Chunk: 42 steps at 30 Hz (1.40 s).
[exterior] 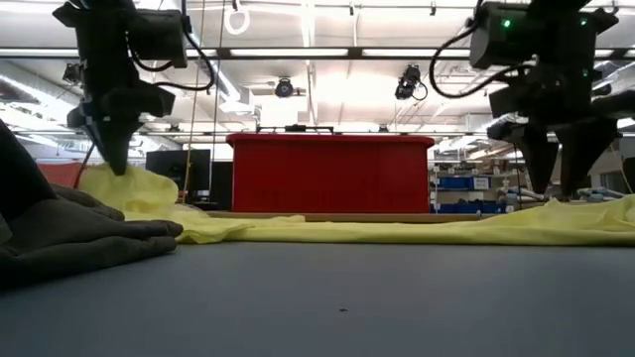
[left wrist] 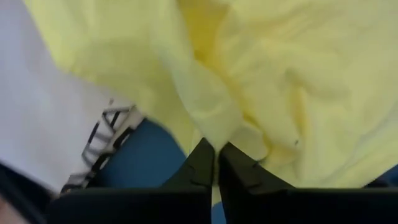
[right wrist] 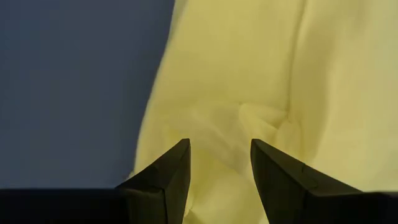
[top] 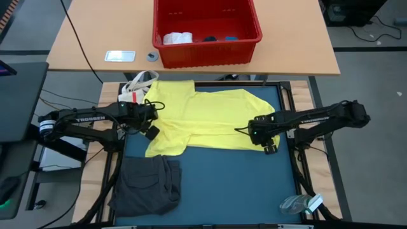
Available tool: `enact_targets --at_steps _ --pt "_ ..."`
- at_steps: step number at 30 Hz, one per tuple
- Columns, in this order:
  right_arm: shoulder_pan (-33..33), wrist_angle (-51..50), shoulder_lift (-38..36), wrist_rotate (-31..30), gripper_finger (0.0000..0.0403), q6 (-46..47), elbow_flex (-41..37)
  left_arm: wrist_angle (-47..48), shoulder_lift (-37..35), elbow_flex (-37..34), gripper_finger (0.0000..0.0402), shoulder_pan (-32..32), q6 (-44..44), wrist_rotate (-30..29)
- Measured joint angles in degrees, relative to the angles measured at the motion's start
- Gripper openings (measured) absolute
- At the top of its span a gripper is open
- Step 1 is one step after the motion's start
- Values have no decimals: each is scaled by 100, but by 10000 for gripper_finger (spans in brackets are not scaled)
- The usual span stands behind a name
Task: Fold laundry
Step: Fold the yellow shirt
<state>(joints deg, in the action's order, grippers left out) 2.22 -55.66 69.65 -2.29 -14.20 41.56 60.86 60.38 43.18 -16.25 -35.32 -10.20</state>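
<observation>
The yellow T-shirt (top: 210,117) lies spread on the dark blue mat (top: 222,184). Its left edge is raised into a peak (exterior: 124,177) under my left gripper (top: 147,121), which is shut on it. My right gripper (top: 262,135) points down over the shirt's right part, near its near edge. Its fingers are open and stand on either side of a small wrinkle (right wrist: 249,121). A folded dark grey garment (top: 149,184) rests flat on the mat's near left corner. More laundry, white (top: 178,38), dark and blue pieces, sits in the red basket (top: 206,54). My left gripper pinches a bunched fold (left wrist: 217,127) at the yellow T-shirt's left edge between its two fingers, coming steeply from above. That fold is lifted off the mat, and the rest of the shirt lies flat. I cannot tell whether my right gripper's tips touch the cloth's surface.
A small white bag (top: 137,86) with strap handles lies just beyond the shirt's far left corner. A clear plastic bottle (top: 299,203) sits at the near right. The red basket stands on the wooden table (top: 95,38) beyond the mat. Bare mat shows along the near side.
</observation>
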Motion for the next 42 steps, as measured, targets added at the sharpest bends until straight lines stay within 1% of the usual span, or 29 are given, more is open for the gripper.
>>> enact_targets --at_steps 2,5,7,8,10,12,13,14,15,16,19,21,23,24,26,28,30,32,34,36,38,39,42 --pt "0 24 265 -44 173 -94 0 -196 0 0 32 0 20 -15" --pt "0 65 698 -239 171 -122 0 -308 0 0 71 0 12 -21" --pt "0 133 968 -530 161 71 0 -286 0 0 100 0 -92 -21" --pt "0 165 1081 -682 150 276 1 -265 0 0 113 0 -155 -21" --pt "32 145 1267 -726 112 754 40 -175 0 0 137 0 -277 -19" --pt "107 55 1340 -550 49 1292 107 -53 0 0 152 0 -288 -17" --pt "160 -78 1335 -449 25 1570 149 30 0 0 157 -2 -295 -17" --pt "219 -247 1311 -384 15 1965 183 116 0 0 160 0 -308 -16" --pt "290 -499 1275 -431 14 2523 222 186 0 0 160 0 -334 -15" --pt "361 -786 1226 -592 14 3074 243 243 -2 0 161 0 -371 -17" --pt "517 -1539 983 -1394 7 4264 247 357 -2 0 162 0 -393 -18" --pt "581 -1634 821 -1946 6 4630 248 317 -1 0 162 0 -370 -81" --pt "668 -1715 683 -2398 12 4858 256 274 -1 0 162 -5 -282 -162" --pt "743 -1828 641 -2524 16 5046 285 278 0 0 162 -23 -261 -220" --pt "920 -2054 629 -2552 27 5538 378 286 -1 0 162 -91 -259 -248" --pt "1036 -2145 596 -2249 39 5877 440 284 -2 0 162 -140 -261 -259" --pt "1004 -2007 464 -1767 53 5868 521 285 -2 0 162 -168 -288 -221" --pt "886 -1711 248 -1229 70 5792 541 324 -2 48 162 -160 -338 -27" --pt "780 -1418 6 -806 90 5772 540 312 -16 226 162 -107 -294 132" --pt "730 -1142 -186 -609 112 5802 540 177 -70 520 162 -3 -54 130" --pt "800 -794 -288 -555 136 5748 540 -425 -102 751 162 63 349 126" --pt "901 -529 -304 -545 148 5639 540 -936 -97 781 162 83 647 181" --pt "1248 355 -251 -309 185 5289 540 -2501 225 623 162 40 1667 896"
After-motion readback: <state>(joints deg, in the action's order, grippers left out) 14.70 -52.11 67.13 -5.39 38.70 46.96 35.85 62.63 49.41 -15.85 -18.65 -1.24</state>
